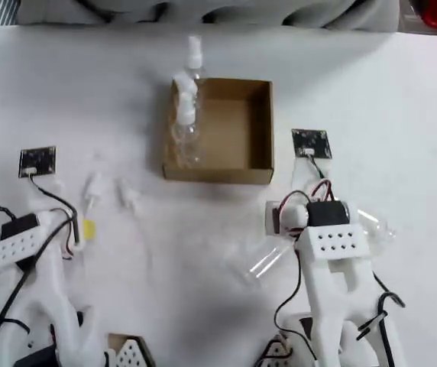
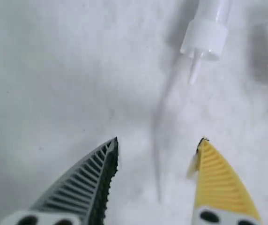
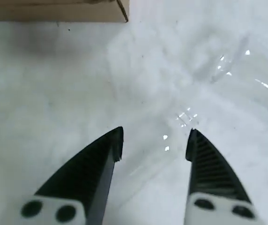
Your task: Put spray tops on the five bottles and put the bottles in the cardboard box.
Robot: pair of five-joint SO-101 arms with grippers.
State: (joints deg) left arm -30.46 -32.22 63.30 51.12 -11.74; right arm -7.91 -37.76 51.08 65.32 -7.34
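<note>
We are partway through: capped bottles (image 1: 186, 128) are already in the cardboard box (image 1: 226, 173). Our left gripper (image 2: 158, 143) is hanging open just short of a loose spray top (image 2: 204, 37) on the table (image 1: 89, 99). Our right gripper (image 3: 156, 133) is gaping over a bare bottle (image 3: 190, 115) lying near the box. Next, we judge, each must close squarely on its piece.

A dark board (image 1: 37, 161) and second board (image 1: 311, 142) lie on the white table (image 1: 409, 92)

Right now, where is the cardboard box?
In the high view the box sits at the middle of the table, toward its far side, with a bottle inside along its left wall.
</note>
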